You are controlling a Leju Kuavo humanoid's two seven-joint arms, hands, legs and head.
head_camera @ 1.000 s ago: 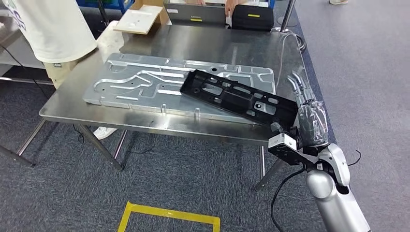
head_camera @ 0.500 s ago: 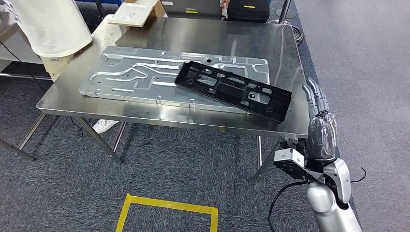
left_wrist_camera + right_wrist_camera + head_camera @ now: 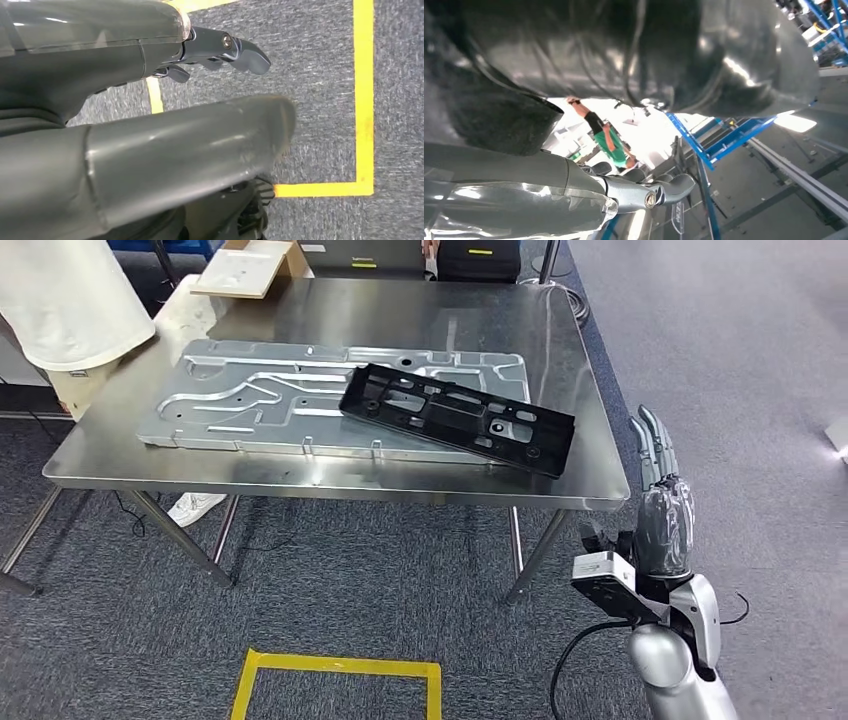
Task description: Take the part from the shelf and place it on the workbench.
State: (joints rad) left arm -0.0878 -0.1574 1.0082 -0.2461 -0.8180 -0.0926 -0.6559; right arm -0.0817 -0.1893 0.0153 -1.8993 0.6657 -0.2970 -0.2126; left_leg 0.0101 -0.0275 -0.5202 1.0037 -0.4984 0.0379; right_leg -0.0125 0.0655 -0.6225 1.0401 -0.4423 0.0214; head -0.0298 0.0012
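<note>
Leftmost, a person's white garment [image 3: 55, 295] stands at the steel workbench [image 3: 300, 475]; on it lies a grey metal plate [image 3: 250, 405], with the black plastic part [image 3: 458, 418] resting across its right end. Right hand [image 3: 660, 495], formerly at the part's end, has withdrawn beside the bench, fingers straight and spread, empty: placement judged complete. Left hand [image 3: 150, 100] hangs over carpet, apparently empty.
</note>
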